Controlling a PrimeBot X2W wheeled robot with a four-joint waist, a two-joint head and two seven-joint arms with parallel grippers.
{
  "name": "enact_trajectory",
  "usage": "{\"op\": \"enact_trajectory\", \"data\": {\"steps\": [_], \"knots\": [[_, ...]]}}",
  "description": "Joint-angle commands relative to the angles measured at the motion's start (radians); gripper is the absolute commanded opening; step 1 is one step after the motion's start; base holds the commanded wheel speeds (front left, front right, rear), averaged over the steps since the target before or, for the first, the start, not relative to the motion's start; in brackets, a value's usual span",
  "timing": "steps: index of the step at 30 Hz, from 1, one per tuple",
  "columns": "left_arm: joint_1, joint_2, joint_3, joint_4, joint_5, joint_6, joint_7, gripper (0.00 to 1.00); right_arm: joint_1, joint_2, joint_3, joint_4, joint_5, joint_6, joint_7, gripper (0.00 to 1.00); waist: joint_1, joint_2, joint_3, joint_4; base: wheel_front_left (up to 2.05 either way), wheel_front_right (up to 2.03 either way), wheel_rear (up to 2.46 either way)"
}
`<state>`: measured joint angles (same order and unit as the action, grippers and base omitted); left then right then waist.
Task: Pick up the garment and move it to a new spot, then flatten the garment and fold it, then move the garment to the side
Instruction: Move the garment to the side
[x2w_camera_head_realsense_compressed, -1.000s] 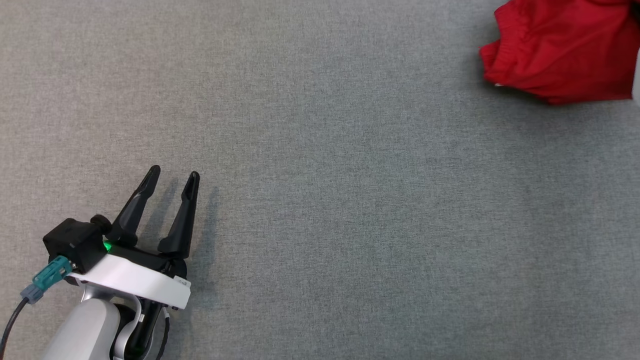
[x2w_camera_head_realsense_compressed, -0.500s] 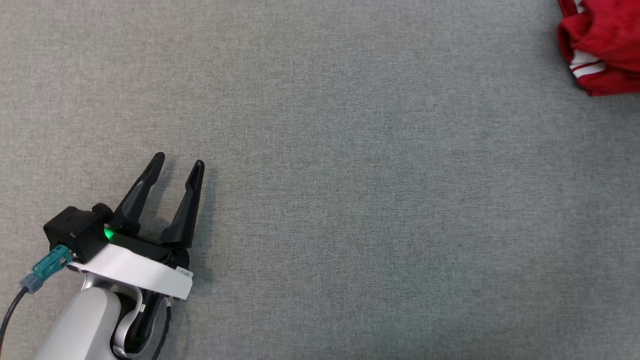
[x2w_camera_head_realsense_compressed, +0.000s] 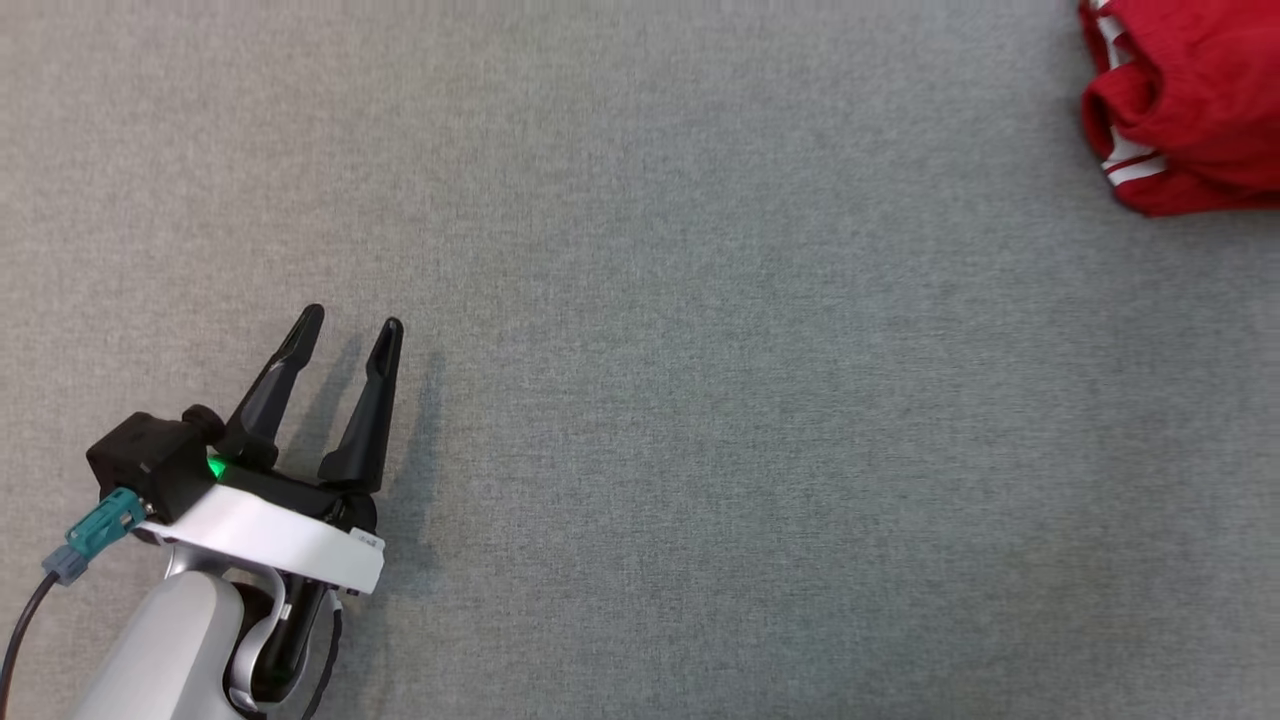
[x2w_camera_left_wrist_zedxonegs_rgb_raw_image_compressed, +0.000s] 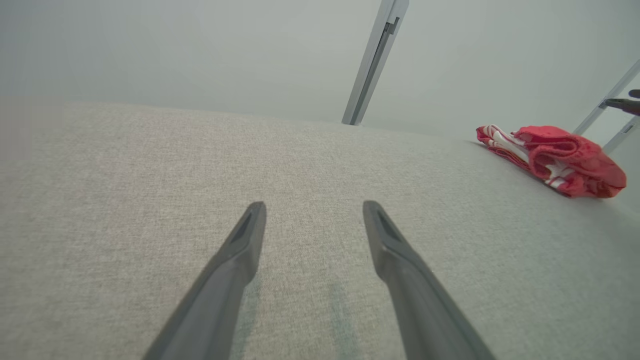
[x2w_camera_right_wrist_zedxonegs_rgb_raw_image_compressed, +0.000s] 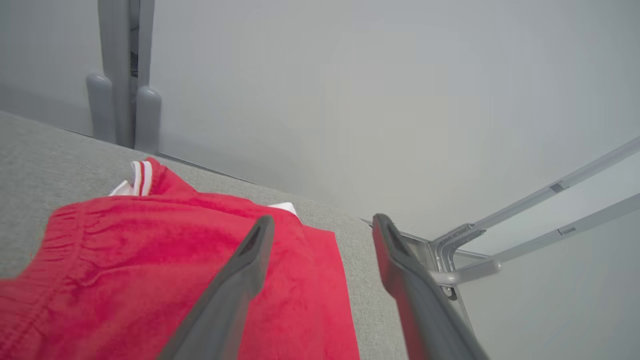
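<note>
The biggest thing is the grey table (x2w_camera_head_realsense_compressed: 700, 400), soft like cloth, and most of it is bare. The red garment (x2w_camera_head_realsense_compressed: 1190, 110) lies at the far right corner of the table, close to the edge. It is folded into a small, loose packet, with folds on top of folds. From the right wrist view the garment (x2w_camera_right_wrist_zedxonegs_rgb_raw_image_compressed: 150, 260) lies on the table, under the fingers and on their far side. The left gripper (x2w_camera_head_realsense_compressed: 352, 322) hovers low over the near left part of the table, well apart from the garment. Its two dark fingers are spread wide and nothing is between them. The right gripper (x2w_camera_right_wrist_zedxonegs_rgb_raw_image_compressed: 324, 221) hangs over the garment, fingers spread wide too, and it holds nothing. The smallest things are the white stripes (x2w_camera_head_realsense_compressed: 1130, 165) on the edge of the cloth. The garment rests off to the side, so a move looks done. The packet is a real fold and not just a lump. But I cannot tell if any of the flattening, the folding or the last move to the side is left to do.
</note>
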<state>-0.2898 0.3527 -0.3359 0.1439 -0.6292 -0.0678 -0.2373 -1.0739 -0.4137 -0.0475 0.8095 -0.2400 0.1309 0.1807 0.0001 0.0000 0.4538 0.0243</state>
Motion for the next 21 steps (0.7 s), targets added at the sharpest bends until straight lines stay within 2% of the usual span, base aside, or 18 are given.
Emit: {"op": "enact_trajectory", "data": {"steps": [1,7,14,21], "knots": [[0.016,0.001,0.009,0.005,-0.005,0.008,-0.005,1.0,0.023,0.023,-0.006,-0.008,-0.009,0.0,-0.034,1.0,-0.0001,0.0,-0.043,-0.019,0.0,0.0,0.0],[0.05,-0.001,0.02,0.011,-0.009,0.027,-0.01,1.0,0.064,0.081,0.015,-0.006,0.034,0.0,-0.148,1.0,-0.0001,0.0,-0.146,-0.044,0.0,0.0,0.0],[0.101,0.008,0.052,0.005,-0.016,0.063,-0.015,1.0,0.15,0.132,0.064,-0.052,0.148,0.0,-0.233,1.0,-0.0001,0.0,-0.251,-0.07,0.0,0.0,0.0],[0.161,0.02,0.089,-0.038,-0.021,0.109,-0.019,1.0,0.324,0.178,0.043,-0.217,0.25,0.0,-0.258,1.0,-0.0001,0.0,-0.341,-0.089,0.0,0.0,0.0]]}}
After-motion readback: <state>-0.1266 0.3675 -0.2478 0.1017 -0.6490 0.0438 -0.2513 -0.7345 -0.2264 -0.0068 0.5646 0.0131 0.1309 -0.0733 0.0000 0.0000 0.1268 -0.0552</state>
